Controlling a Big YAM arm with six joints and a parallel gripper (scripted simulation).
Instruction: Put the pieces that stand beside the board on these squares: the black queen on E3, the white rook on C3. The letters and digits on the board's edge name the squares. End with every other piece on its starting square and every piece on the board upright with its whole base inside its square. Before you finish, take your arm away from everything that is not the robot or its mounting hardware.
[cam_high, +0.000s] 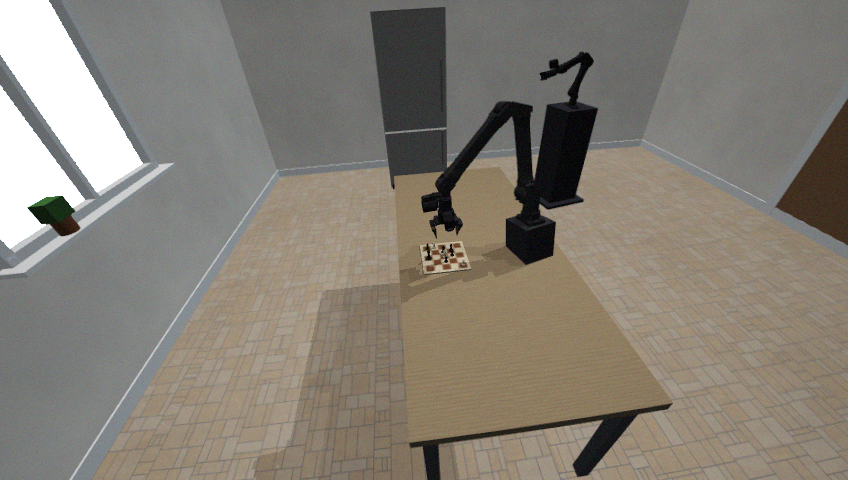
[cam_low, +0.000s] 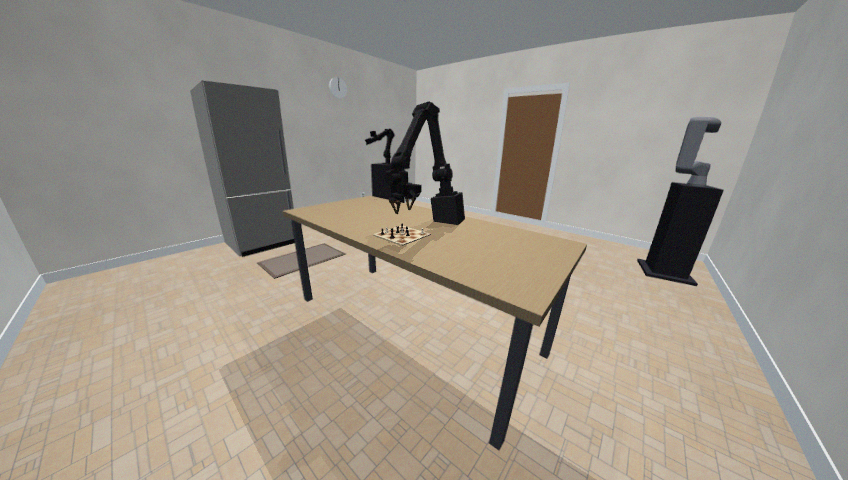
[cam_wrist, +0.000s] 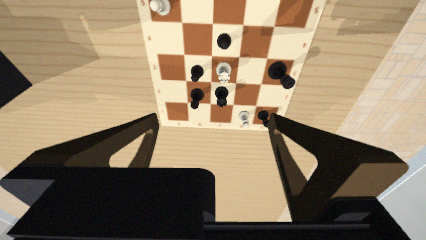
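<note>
At the wrist view's twelve o'clock, the board (cam_high: 429, 268) (cam_low: 402, 241) (cam_wrist: 197, 39) bears both task pieces: the white rook (cam_high: 443, 254) (cam_low: 402, 231) (cam_wrist: 223, 70) on C3, the black queen (cam_high: 428, 255) (cam_low: 392, 234) (cam_wrist: 277, 70) at its three o'clock on E3. The gripper (cam_high: 446, 234) (cam_low: 403, 211) (cam_wrist: 213, 119) hovers with fingers apart, holding nothing; placement looks complete.

Board (cam_high: 446, 271): on the table, near its left edge, chess pieces standing on it
Table (cam_high: 505, 333): wooden top, far edge towards the grey fridge (cam_high: 410, 71)
Black pedestal block (cam_high: 529, 240): at the table's right edge, bearing the arm (cam_high: 476, 145)
</note>
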